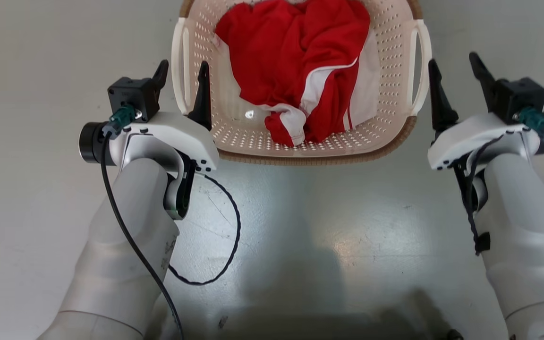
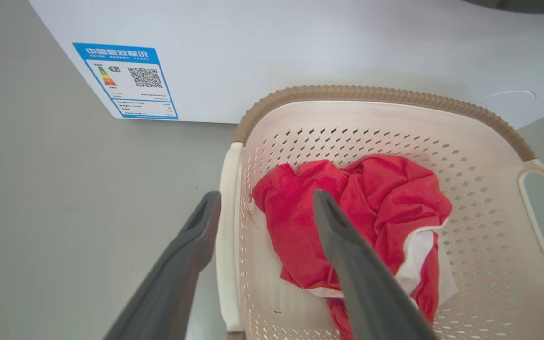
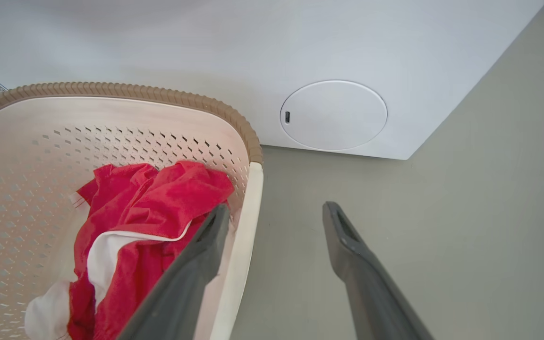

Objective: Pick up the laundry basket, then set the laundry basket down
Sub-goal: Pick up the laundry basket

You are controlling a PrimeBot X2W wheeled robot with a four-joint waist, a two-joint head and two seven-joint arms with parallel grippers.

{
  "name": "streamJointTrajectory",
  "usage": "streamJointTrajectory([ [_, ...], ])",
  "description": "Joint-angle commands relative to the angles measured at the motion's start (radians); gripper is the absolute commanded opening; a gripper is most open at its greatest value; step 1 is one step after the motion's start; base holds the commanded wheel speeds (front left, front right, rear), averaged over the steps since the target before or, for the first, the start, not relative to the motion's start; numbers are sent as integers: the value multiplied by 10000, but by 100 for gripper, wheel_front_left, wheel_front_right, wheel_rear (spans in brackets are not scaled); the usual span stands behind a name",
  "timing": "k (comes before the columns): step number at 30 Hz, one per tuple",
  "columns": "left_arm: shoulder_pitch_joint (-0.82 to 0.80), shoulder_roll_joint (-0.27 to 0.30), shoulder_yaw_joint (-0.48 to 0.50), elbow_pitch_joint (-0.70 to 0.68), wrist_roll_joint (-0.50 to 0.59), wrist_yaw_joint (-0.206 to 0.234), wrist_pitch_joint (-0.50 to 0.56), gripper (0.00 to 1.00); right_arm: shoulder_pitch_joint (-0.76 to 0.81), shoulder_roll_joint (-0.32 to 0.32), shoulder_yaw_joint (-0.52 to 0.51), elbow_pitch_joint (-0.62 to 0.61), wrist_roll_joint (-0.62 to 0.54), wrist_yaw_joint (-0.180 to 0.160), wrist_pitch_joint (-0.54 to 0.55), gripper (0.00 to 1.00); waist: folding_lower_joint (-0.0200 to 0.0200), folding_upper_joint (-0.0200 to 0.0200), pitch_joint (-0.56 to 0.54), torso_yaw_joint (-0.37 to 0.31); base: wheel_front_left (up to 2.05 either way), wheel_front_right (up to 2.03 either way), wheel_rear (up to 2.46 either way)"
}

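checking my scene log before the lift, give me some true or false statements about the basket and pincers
1. The left pincer straddles the laundry basket at its left handle, one finger each side. True.
2. The laundry basket is empty. False: a red and white garment lies in it.
3. Both pincers are shut. False: the left pincer and the right pincer are open.
4. A white appliance with a blue label stands beyond the basket. True.

sticker (image 2: 125, 81): blue and white, near a corner of the washing machine (image 2: 300, 52) | heading: 中国能效标识 | qr code (image 2: 145, 77): under the heading | small print: too small to read
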Motion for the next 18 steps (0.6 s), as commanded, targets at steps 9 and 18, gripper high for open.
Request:
streamJointTrajectory([
  [9,-488,192,254,39,131,171,-59,100,-282,203,226,-264,-57,62,-109,100,0,0,844,-27,0,0,0],
  [18,-1018,192,138,439,236,189,-59,100,-628,269,383,-155,-5,62,-109,100,0,0,1357,-24,0,0,0],
])
